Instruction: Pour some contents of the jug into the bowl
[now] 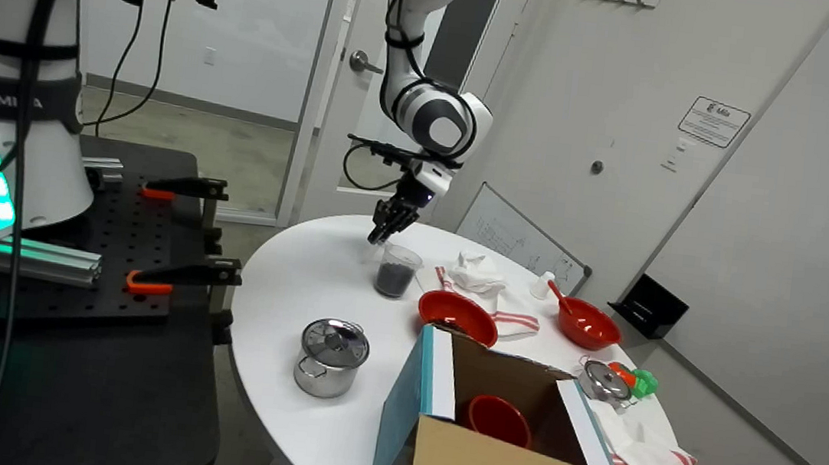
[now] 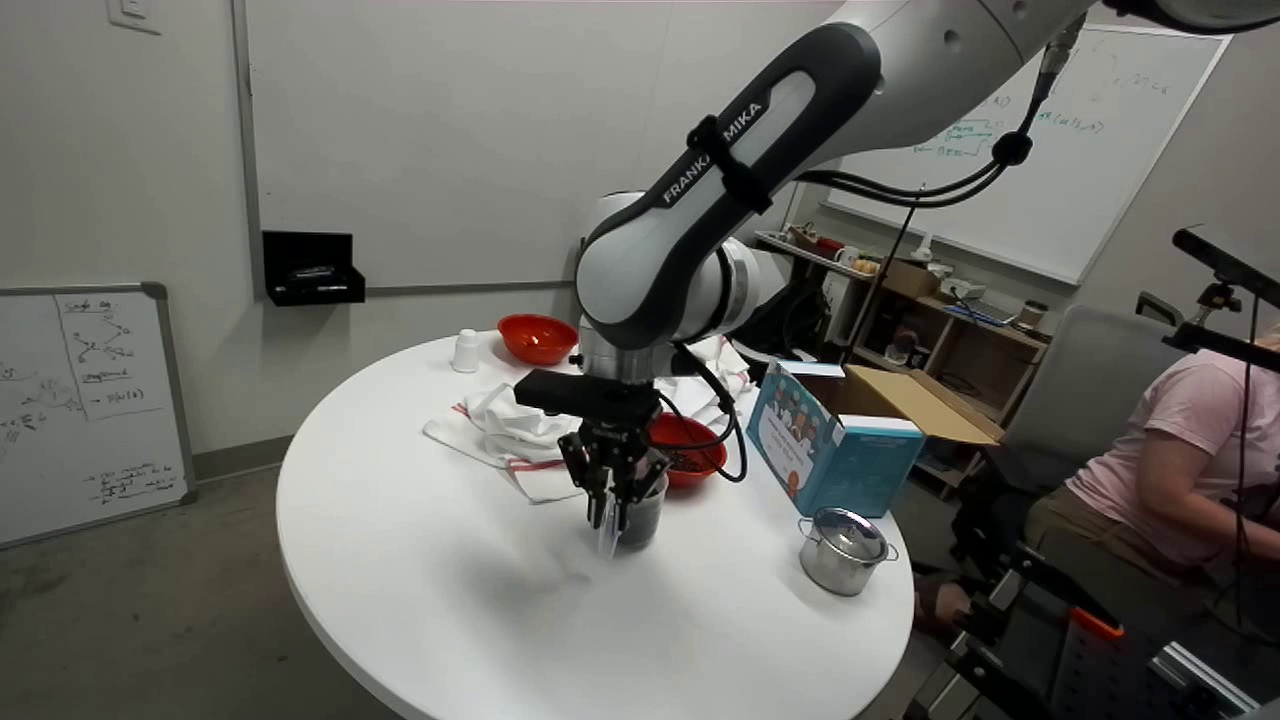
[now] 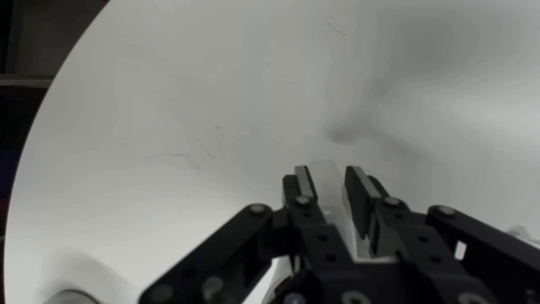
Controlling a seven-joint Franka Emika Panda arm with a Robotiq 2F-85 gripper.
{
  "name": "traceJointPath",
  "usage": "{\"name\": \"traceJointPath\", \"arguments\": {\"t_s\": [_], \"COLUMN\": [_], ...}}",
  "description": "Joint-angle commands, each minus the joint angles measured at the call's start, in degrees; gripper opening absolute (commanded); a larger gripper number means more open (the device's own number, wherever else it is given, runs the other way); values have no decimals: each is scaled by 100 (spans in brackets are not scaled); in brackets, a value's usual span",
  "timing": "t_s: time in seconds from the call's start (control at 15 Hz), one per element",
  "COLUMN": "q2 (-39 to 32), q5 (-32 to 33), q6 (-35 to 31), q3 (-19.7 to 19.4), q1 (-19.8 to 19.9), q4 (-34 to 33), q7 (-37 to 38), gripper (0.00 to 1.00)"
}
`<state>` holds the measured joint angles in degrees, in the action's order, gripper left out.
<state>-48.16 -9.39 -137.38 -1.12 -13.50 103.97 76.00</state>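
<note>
In both exterior views the white robot arm (image 1: pixel 441 124) hangs over the round white worktop (image 1: pixel 278 280), its black fingers (image 3: pixel 310 217) low and just beside the jug (image 1: pixel 395 274). In the wrist view the fingers stand close together with only a narrow gap, and in that gap is the clear handle (image 3: pixel 325 171) of the jug; whether they press on it from both sides cannot be told. The jug stands upright on the worktop, near the centre of the frame in an exterior view, dark contents (image 1: pixel 393 282) showing through the lower part of its clear wall. Near it, to the lower right there, sits the bowl (image 1: pixel 457 305), bright red, with dark pieces (image 2: pixel 690 461) inside; an open cardboard box (image 1: pixel 399 412) partly hides its lower edge. A red vessel (image 1: pixel 496 420) is in the box, and a lidded metal pot (image 1: pixel 325 383) stands left of it. Farther right is a second red bowl (image 1: pixel 593 331), a red utensil (image 1: pixel 560 297) leaning over its rim. A crumpled white cloth (image 2: pixel 500 425) with red stripes lies left of the fingers in an exterior view.
</note>
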Motion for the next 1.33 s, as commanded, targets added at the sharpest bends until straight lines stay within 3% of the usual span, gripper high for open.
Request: {"name": "traceJointPath", "arguments": {"t_s": [0.0,0.8,1.27], "q2": [-63,863,1519], "q5": [-12,-210,-1339], "q6": [72,-256,-10], "q3": [-20,95,622], "q1": [-31,458,1406], "q4": [-142,363,507], "q7": [78,-435,-2123], "gripper": [6,6,6]}}
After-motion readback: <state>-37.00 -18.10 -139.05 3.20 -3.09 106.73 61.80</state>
